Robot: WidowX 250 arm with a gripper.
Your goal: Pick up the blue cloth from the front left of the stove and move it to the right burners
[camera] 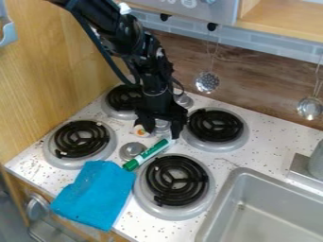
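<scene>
Camera view: my arm (129,40) comes in from the upper left and hangs over the stove (222,162). Claw (162,133) is spread, one finger either side of a gap, pinching nothing that I can see. A silver knob shows in that gap.

Green-and-white marker (148,153) lies slantwise just left of frame center. Its upper right end is right by the claw's right-hand finger in the frame; can't tell if they touch. Its green cap end points lower left, next to the blue cloth (95,194), which sits folded at lower left. Small orange-and-white thing (140,132) by the other finger; can't tell what it is.

Four black coil burners around: upper left, left, right of the claw, below the marker. Sink (272,215) lower right. Two metal strainers (207,82) hang upper right.
</scene>
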